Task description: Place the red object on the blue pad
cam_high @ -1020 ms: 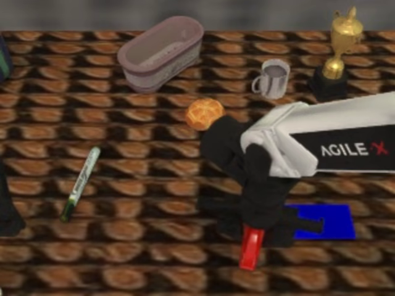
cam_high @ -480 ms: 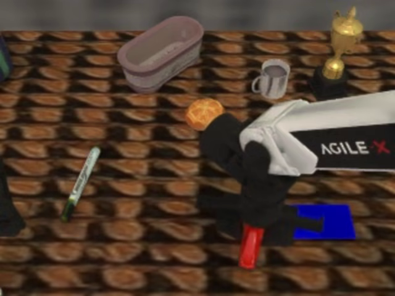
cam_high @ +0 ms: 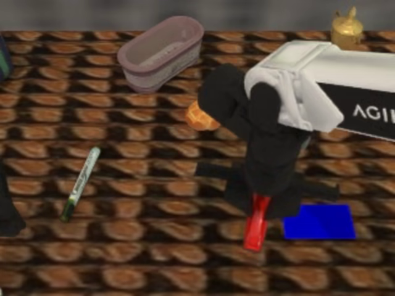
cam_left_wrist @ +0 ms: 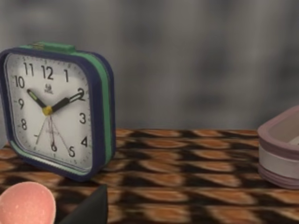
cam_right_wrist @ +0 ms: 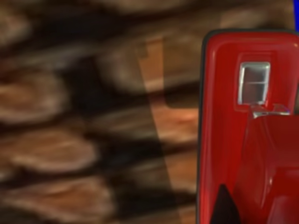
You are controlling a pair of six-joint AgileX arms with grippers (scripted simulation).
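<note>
The red object [cam_high: 254, 225], a glossy stapler-like block, hangs lengthwise from my right gripper [cam_high: 259, 206], which is shut on its upper end. It is raised off the table, just left of the blue pad [cam_high: 322, 222], a flat rectangle near the front right. The pad's left edge shows just right of the gripper. In the right wrist view the red object [cam_right_wrist: 247, 126] fills the frame's side, with a dark fingertip [cam_right_wrist: 226, 205] against it. My left gripper [cam_high: 6, 213] stays parked at the table's left edge.
A bread roll [cam_high: 197, 117] lies partly under the right arm. A pink tub [cam_high: 160, 52] stands at the back, a gold trophy [cam_high: 345, 28] at the back right. A green-and-white marker [cam_high: 80, 184] lies at the left. An alarm clock [cam_left_wrist: 56, 112] stands before the left wrist.
My right arm has risen with the red object, lifting it off the table and a little toward the pad. The arm now hides the cup and most of the trophy.
</note>
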